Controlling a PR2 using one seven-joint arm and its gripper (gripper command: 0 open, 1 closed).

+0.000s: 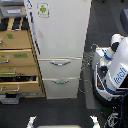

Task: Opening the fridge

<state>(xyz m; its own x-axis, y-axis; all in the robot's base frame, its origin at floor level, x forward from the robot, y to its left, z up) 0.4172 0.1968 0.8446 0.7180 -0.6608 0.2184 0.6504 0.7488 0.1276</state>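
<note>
Dark floor; fridge (59, 35) closed, cabinet (20, 62) drawers ajar; grippers at the bottom edge, state untellable.

Another robot's body (116, 67): white shells with blue trim.

It is mostly rounded white casing, with blue lettering on its white torso reading 'fetch'. Dark joints and gaps separate its panels, pale cables and a blue one lie near its base (105, 92), which is dark and rounded.
</note>
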